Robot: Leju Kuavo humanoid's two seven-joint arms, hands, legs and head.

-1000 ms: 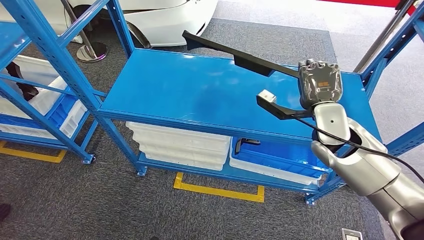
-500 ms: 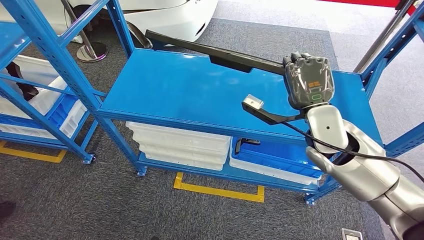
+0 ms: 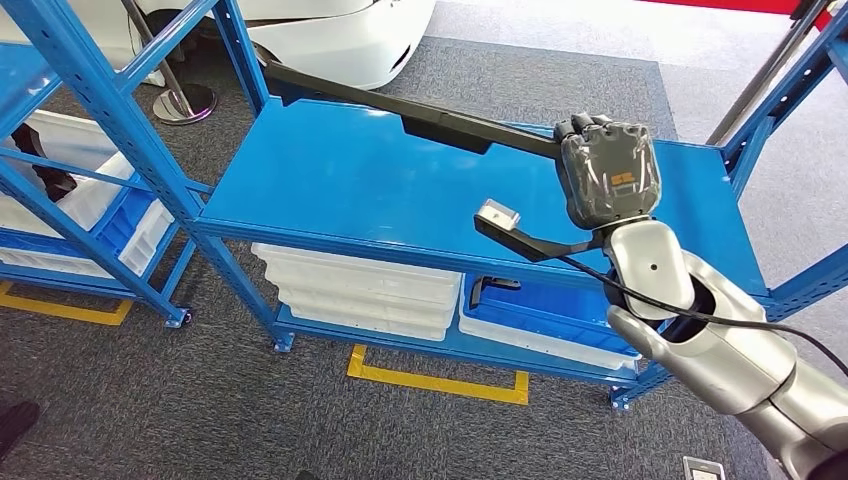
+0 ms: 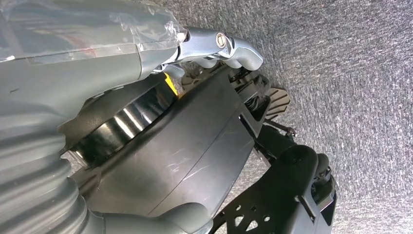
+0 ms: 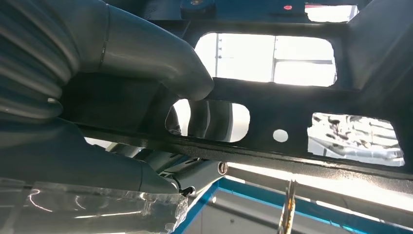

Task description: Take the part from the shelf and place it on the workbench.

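Above workbench, part in right hand

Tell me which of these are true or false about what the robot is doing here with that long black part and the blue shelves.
1. The right hand holds the long black part. True.
2. The part lies flat on the blue shelf top. False: it is held above it.
3. White bins sit stacked under the shelf top. True.
4. The shelf top carries a red toolbox. False: its surface is bare blue.
5. The left hand helps grip the part. False: it hangs over grey carpet.
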